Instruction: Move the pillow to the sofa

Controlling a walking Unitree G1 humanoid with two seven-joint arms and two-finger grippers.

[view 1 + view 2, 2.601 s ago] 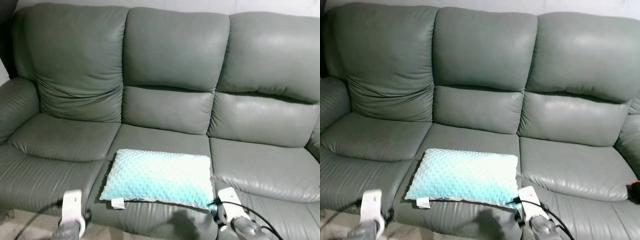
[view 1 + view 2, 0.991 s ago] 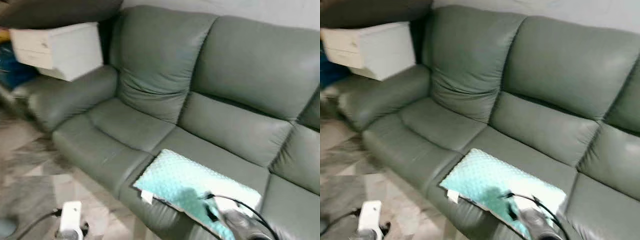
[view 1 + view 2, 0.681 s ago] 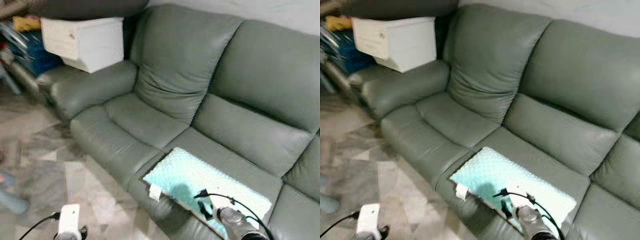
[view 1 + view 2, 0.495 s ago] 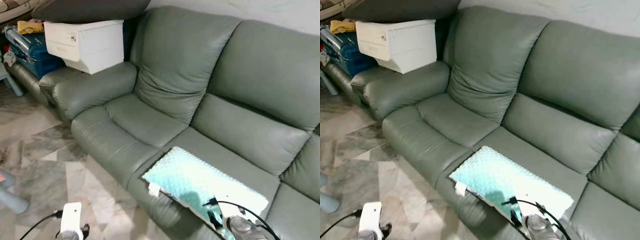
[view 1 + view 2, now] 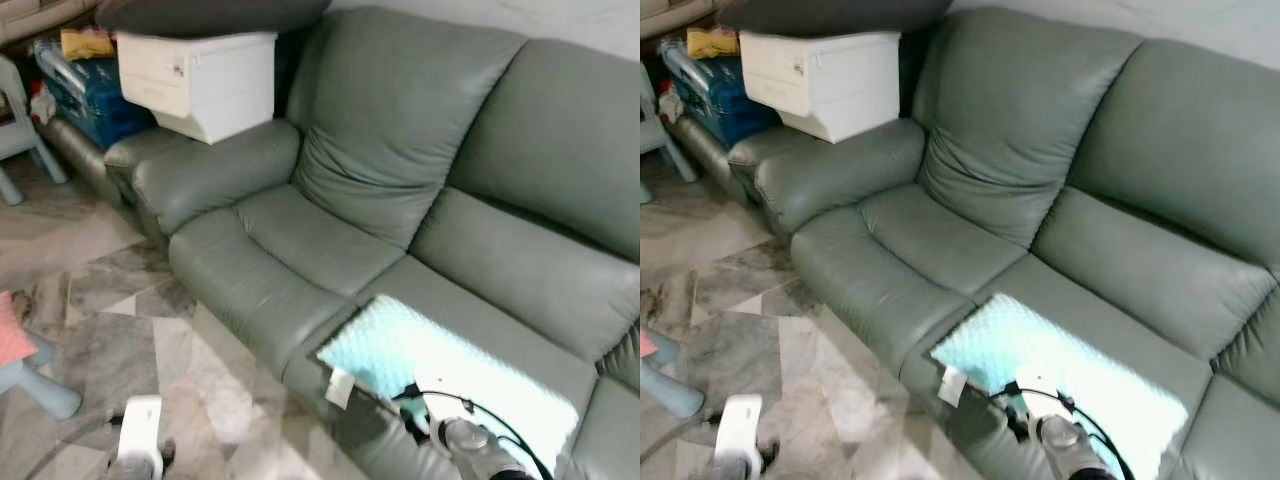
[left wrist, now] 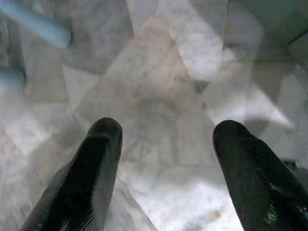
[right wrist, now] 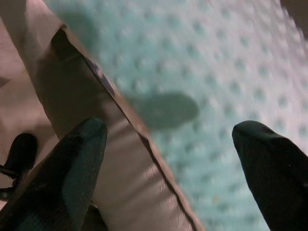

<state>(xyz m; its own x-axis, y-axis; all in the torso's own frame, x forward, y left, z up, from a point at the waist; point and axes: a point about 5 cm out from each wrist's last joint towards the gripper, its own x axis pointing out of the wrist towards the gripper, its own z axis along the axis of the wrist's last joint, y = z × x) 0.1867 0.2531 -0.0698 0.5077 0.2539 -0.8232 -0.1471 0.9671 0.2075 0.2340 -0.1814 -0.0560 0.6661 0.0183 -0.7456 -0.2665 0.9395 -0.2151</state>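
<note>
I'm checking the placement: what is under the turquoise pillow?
The pillow lies on the grey sofa, on its middle seat cushion, near the front edge. The leather directly beneath it is covered, so anything under it cannot be seen.

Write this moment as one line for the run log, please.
pillow: on sofa seat | right gripper: open over pillow edge | left gripper: open above floor

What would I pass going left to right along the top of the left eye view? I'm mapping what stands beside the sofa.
Pale blue chair → blue case → white storage box → grey sofa.
</note>
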